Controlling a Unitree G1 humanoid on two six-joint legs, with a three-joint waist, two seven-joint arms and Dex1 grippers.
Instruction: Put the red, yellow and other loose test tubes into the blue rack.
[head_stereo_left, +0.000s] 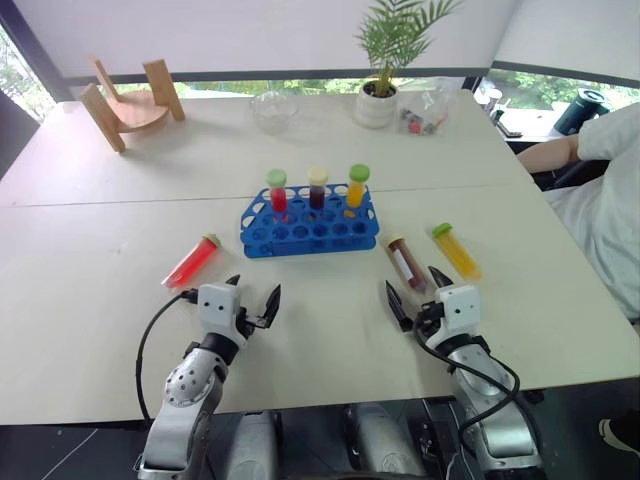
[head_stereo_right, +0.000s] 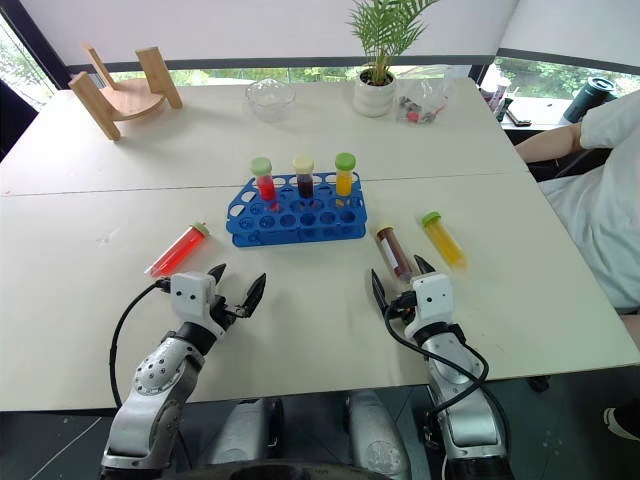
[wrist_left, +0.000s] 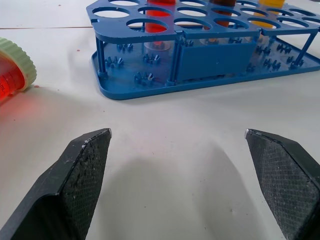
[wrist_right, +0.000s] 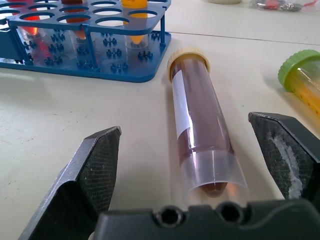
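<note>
The brown tube (wrist_right: 201, 125) lies flat right of the blue rack (head_stereo_left: 310, 226), cap far, base near, between the spread-apart fingers of the right gripper (head_stereo_left: 420, 293). The left gripper (head_stereo_left: 254, 294) is spread apart too, empty.

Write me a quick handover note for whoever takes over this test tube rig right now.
Left gripper: open, holding nothing, low over the table near the rack's front.
Right gripper: open, its fingers either side of the brown tube, which lies on the table, not yet gripped.
Blue rack: three tubes stand in its back row, red, dark and orange.
Left to do: brown tube, yellow tube lying right of the brown one, red tube lying left of the rack.
</note>
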